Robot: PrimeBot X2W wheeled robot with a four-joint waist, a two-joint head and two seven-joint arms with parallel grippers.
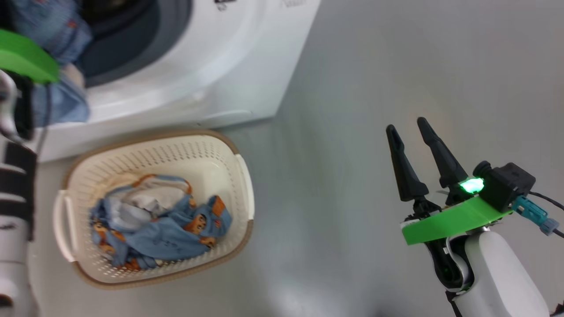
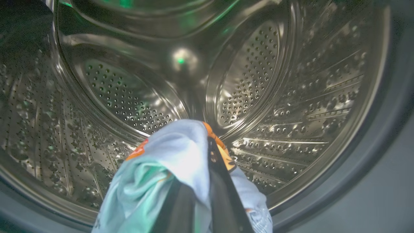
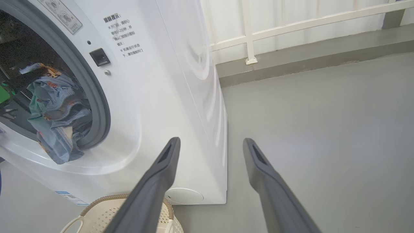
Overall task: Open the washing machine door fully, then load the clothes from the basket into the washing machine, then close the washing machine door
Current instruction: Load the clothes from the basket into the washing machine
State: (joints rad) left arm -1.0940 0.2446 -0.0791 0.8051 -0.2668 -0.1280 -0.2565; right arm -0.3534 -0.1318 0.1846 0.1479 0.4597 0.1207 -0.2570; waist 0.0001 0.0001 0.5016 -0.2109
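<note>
The white washing machine [image 1: 229, 66] stands with its mouth open; its door is out of view. My left gripper [image 2: 207, 149] reaches into the steel drum [image 2: 291, 81] and is shut on a blue printed garment [image 2: 174, 155]. That garment [image 3: 55, 106] hangs over the grey gasket [image 3: 98, 97] at the mouth. More blue clothes [image 1: 163, 224] lie in the cream basket [image 1: 240, 167] on the floor in front of the machine. My right gripper [image 1: 406, 124] hovers open and holds nothing over the floor to the right of the basket; it is also seen at the bottom of the right wrist view [image 3: 211, 141].
Grey floor [image 1: 374, 66] stretches to the right of the machine. A low kerb and a white railing [image 3: 291, 22] run along the far side. The basket rim [image 3: 106, 199] sits well to the left of my right fingers, close to the machine's front corner.
</note>
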